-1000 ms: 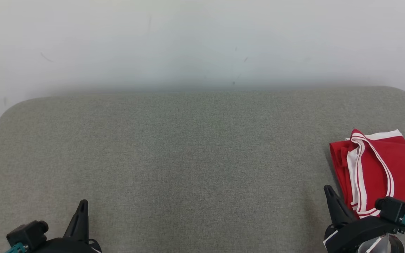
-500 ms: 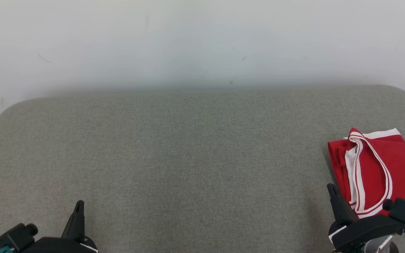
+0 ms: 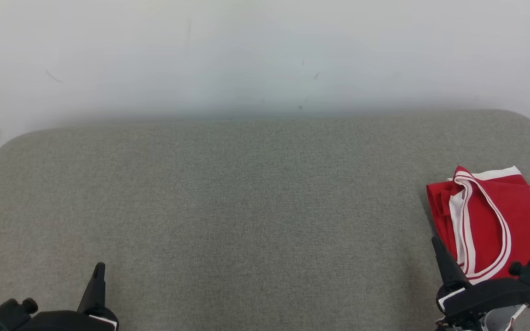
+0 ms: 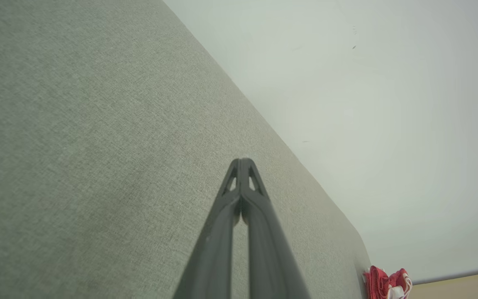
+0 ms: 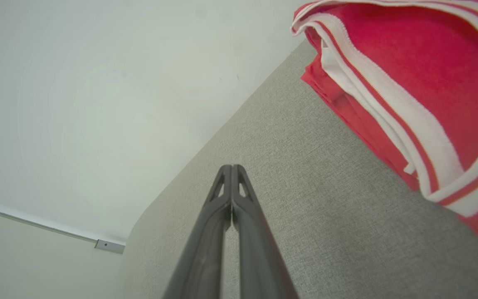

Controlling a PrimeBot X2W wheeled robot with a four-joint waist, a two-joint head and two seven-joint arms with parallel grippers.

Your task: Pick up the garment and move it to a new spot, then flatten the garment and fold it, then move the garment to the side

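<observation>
Garment [image 3: 490,216] lies at the right edge of the surface [image 3: 246,207], seemingly folded though cropped there, so I hold left fingers [image 3: 95,289] and right fingers [image 3: 446,264] pinched shut, empty, parked low.

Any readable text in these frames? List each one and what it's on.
"LLS": dark white-edged letters, turned sideways, on the red jersey. The word's beginning is cut off at the picture's edge, so it is unreadable.
There is no other text on the grey pad or the wall.
</observation>
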